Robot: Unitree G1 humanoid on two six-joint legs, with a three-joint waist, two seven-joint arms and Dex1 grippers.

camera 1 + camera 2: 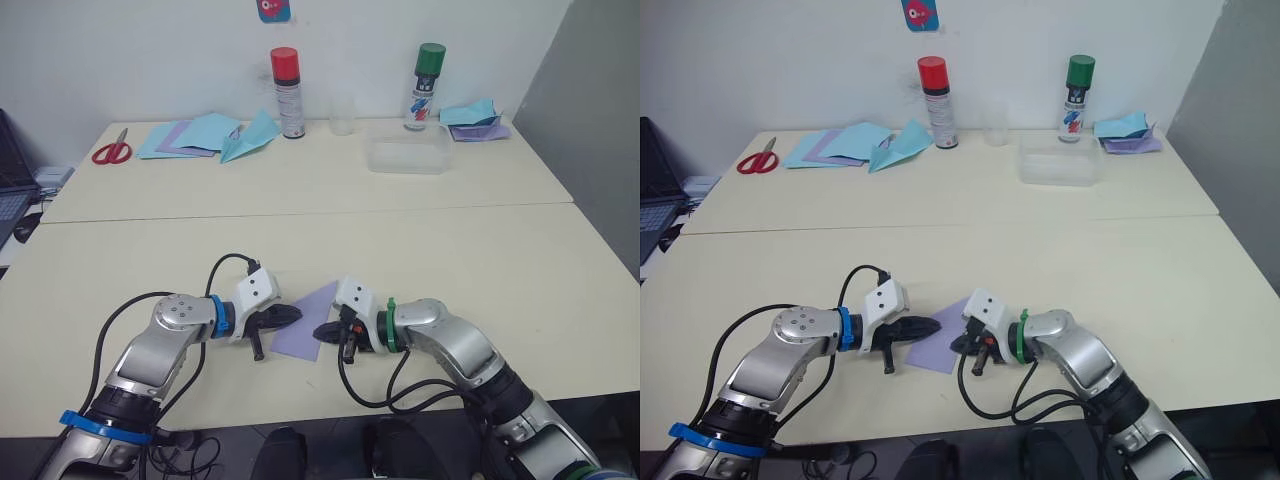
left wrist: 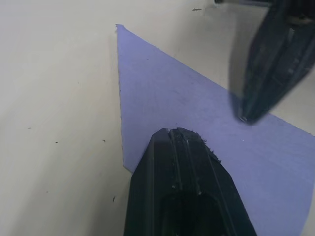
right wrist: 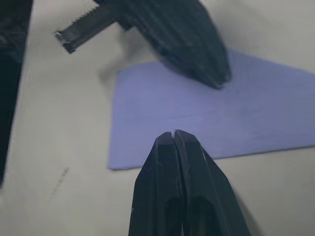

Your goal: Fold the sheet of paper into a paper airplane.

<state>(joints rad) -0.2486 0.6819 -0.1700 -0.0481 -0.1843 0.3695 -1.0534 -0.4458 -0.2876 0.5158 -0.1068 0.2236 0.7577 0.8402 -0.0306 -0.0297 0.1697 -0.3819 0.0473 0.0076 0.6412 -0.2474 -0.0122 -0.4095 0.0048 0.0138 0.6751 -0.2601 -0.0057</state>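
The sheet of paper (image 1: 303,327), lavender and lying flat near the table's front edge, narrows to a pointed corner on its far side. My left gripper (image 1: 292,315) comes in from the left; it is shut, and its tip rests on the paper's left part (image 2: 197,98). My right gripper (image 1: 322,332) comes in from the right, also shut, with its tip at the paper's right edge (image 3: 221,113). The two tips sit close together over the sheet. In the left wrist view the right gripper's fingers (image 2: 275,64) touch the paper just beyond my own tip.
Along the back of the table stand a red spray can (image 1: 286,92), a clear cup (image 1: 343,115), a green spray can (image 1: 427,87) and a clear plastic box (image 1: 406,157). Light-blue sheets (image 1: 190,135), a light-blue paper plane (image 1: 250,138) and red scissors (image 1: 112,150) lie back left.
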